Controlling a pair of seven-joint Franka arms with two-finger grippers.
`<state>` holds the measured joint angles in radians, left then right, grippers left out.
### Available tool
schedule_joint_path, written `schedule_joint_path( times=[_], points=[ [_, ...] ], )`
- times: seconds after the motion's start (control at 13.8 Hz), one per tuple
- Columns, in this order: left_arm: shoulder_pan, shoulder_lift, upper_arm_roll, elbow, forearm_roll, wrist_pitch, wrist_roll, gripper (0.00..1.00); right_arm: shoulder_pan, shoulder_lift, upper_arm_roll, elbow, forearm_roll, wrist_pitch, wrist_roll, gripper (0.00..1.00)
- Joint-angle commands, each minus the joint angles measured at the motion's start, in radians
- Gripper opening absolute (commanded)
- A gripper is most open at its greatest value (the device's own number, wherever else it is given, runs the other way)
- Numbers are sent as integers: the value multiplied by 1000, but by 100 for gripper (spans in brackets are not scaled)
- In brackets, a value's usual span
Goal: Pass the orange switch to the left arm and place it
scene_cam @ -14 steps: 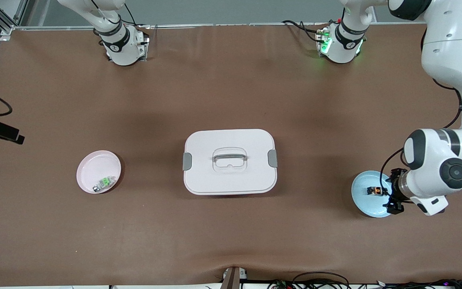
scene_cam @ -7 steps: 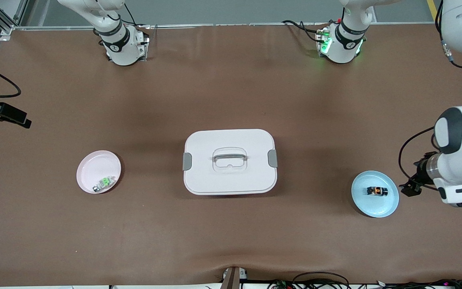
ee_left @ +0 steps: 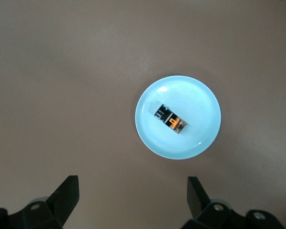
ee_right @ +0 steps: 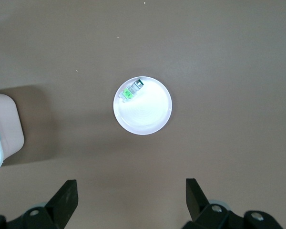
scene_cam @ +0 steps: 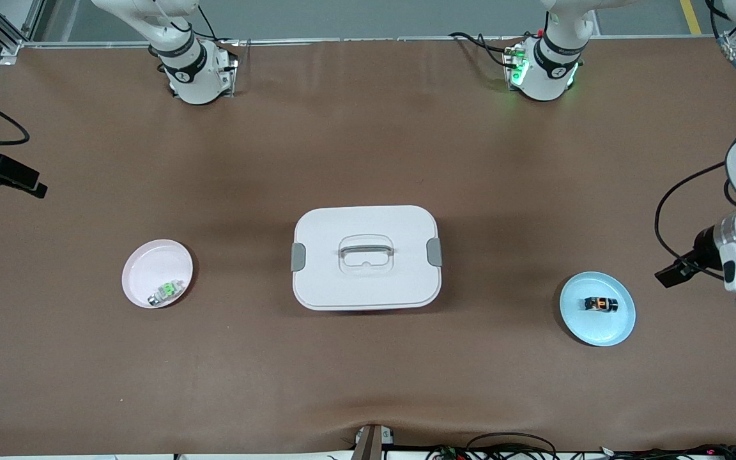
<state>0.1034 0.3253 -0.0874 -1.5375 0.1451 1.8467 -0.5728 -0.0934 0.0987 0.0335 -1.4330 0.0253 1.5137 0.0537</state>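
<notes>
The orange switch (scene_cam: pixel 600 304) lies on its side on a light blue plate (scene_cam: pixel 617 329) near the left arm's end of the table; it also shows in the left wrist view (ee_left: pixel 172 119). My left gripper (ee_left: pixel 132 192) is open and empty, high over the bare table beside the blue plate (ee_left: pixel 200 133). My right gripper (ee_right: pixel 130 192) is open and empty, high over the table beside the pink plate (ee_right: pixel 148 117). The white box (scene_cam: pixel 366 257) with grey latches stands closed in the middle of the table, between the two plates.
A small green-and-silver part (scene_cam: pixel 167 292) lies on the pink plate (scene_cam: pixel 151 268) toward the right arm's end; it shows in the right wrist view (ee_right: pixel 132 89). An edge of the box (ee_right: pixel 2 129) shows there too. Cables run along the table edge nearest the front camera.
My left gripper has lifted off the blue plate and drawn away toward the left arm's table end, leaving the orange switch on the plate. The right arm's hand shifted slightly.
</notes>
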Motion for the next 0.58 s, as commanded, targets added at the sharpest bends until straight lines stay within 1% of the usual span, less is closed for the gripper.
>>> schedule_joint_path(
  times=[0.0, 0.15, 0.22, 0.29, 0.36, 0.44, 0.51],
  points=[
    [-11, -110, 1, -90, -32, 0, 110, 100, -6, -25, 13, -14, 24, 8, 12, 100],
    [-16, -155, 1, -118, -32, 0, 279, 100, -6, -27, 16, -1, 19, 8, 9, 100],
    [-17, -163, 5, -116, -32, 0, 360, 100, 0, -28, 16, 0, 21, 8, 11, 100],
    [-42, -161, 27, -112, -33, 0, 419, 100, -6, -27, 8, 6, 24, -3, 12, 100],
    [-118, -163, 94, -110, -48, 0, 441, 100, -11, -28, 6, 6, 24, -22, 2, 100],
    [-195, -164, 183, -105, -74, 0, 442, 100, -12, -28, 6, 6, 19, -27, -2, 100],
    [-220, -169, 211, -98, -111, 0, 442, 100, -12, -27, 6, 6, 21, -32, -3, 100]
  ],
)
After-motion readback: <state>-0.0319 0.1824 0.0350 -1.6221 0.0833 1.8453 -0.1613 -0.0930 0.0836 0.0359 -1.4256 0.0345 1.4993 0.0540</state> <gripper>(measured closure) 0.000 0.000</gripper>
